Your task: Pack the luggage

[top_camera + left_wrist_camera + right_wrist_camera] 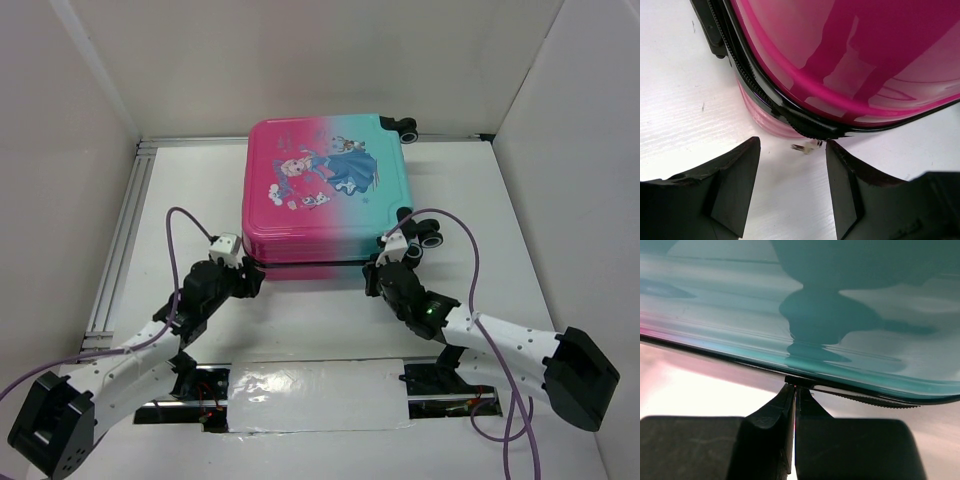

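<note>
Black fingers of the right gripper [795,390] are clenched on a small tab [798,380] at the teal near seam of the luggage [325,190]; so thin a nip could slip under pull. The left gripper [792,145] waits released at its pink near corner, astride a zipper pull [805,147]. The luggage lies flat and closed on the table [520,200], and its wheels [430,237] crowd the right arm.

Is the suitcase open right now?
No, the suitcase lies flat on the table with its two halves shut together and nothing of its inside showing.
</note>
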Motion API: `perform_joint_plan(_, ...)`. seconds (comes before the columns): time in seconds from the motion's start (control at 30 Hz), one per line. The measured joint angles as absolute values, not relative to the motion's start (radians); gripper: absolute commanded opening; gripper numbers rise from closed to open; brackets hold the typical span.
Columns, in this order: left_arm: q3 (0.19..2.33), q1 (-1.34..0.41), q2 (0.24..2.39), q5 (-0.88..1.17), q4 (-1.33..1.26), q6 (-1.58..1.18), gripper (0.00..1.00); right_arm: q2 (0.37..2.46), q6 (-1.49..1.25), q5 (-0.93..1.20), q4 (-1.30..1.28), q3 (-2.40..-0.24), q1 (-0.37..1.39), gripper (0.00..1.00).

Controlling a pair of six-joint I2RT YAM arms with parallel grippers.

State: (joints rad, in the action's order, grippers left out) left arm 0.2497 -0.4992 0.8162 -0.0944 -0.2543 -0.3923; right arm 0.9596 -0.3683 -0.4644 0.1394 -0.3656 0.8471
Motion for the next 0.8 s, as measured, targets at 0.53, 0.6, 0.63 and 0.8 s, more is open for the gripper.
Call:
perform_joint_plan(0.53,0.284,-0.508,0.834,-0.125,-0.242,-0.392,0.55,0.992,-0.358,-0.464,0.133,-0.381,0.847,0.00)
perform_joint_plan(0.6,0.284,-0.509,0.823,-0.125,-0.237,-0.391,0.54,0.992,-0.354,-0.464,0.133,-0.382,0.847,0.00)
perform_joint_plan(0.63,0.284,-0.509,0.819,-0.124,-0.237,-0.391,0.54,0.992,-0.354,-0.464,0.133,-0.382,0.847,0.00)
perform_joint_plan(0.8,0.284,-0.516,0.840,-0.118,-0.253,-0.392,0.48,0.992,-0.348,-0.464,0.133,-0.382,0.847,0.00)
